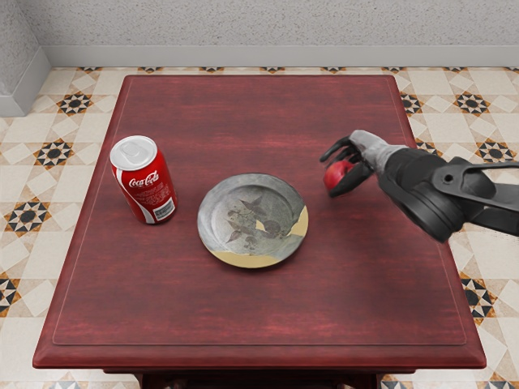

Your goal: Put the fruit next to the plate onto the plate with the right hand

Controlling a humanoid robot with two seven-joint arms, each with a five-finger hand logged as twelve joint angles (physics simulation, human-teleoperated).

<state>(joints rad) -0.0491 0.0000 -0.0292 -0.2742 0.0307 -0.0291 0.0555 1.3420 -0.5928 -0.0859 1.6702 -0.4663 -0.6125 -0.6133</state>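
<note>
1. Right robot hand (350, 162): its arm comes in from the right edge, and the hand is over the right part of the worktop (259, 121).
2. Hand state: dark fingers curled around the red fruit (335, 173), gripping it.
3. Red fruit: small and round, inside the robot hand's grasp on the hand's left side, with fingers above and below it. Cannot tell whether it touches the worktop or is lifted.
4. Plate (223, 203): grey with a fish pattern and a yellowish patch along its near right rim. It lies left of the robot hand and a bit nearer the robot, close but apart from it. Nothing on it; the fruit is not on the plate yet.
5. Soda can (144, 180): red, upright, far left of the robot hand, left of the plate and apart from it.
6. Left arm is out of view.
</note>
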